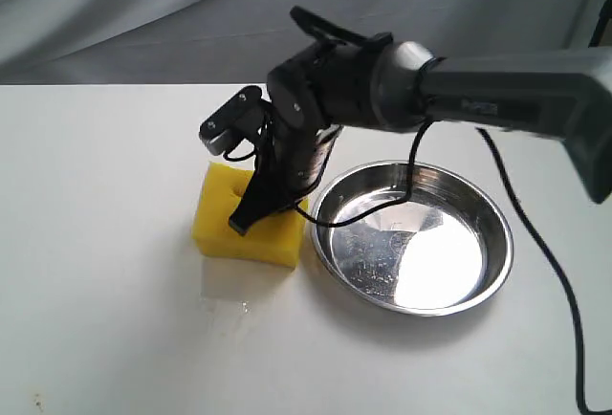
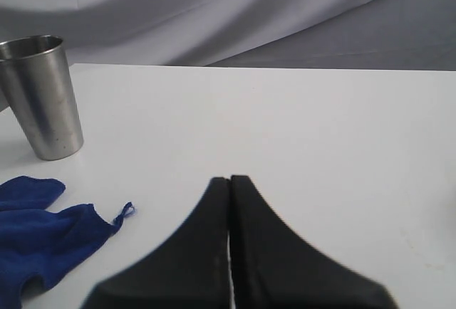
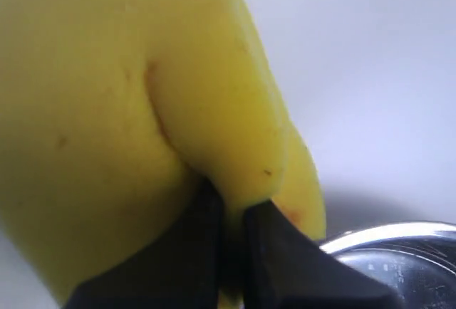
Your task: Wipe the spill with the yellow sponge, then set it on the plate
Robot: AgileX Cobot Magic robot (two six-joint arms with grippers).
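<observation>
- On the white table (image 1: 96, 195), just left of the plate (image 1: 430, 262), sits the yellow sponge (image 1: 215, 214). It's flat on the surface with its right edge almost touching the plate's rim.
- The right gripper (image 1: 244, 219) comes in from the right side and reaches over the plate's far edge. Its black fingers are pinched down into the top of the sponge.
- Up close in the right wrist view, the right gripper (image 3: 231, 209) is nearly closed, with a fold of the yellow sponge (image 3: 107, 110) squeezed between the tips. The shiny rim of the plate (image 3: 399, 234) peeks in at the corner.
- The spill (image 1: 229, 302) shows only as a faint glossy wet smear on the table, right in front of the sponge.
- There's some small lettering on the grey arm housing, but it's too blurry to read.
- The left gripper (image 2: 229, 181) is closed up tight, tips touching, holding nothing. It hangs over bare table (image 2: 285, 124).
- Over on that side are a steel cup (image 2: 44, 95), standing upright, and a crumpled blue cloth (image 2: 43, 231) near it.
</observation>
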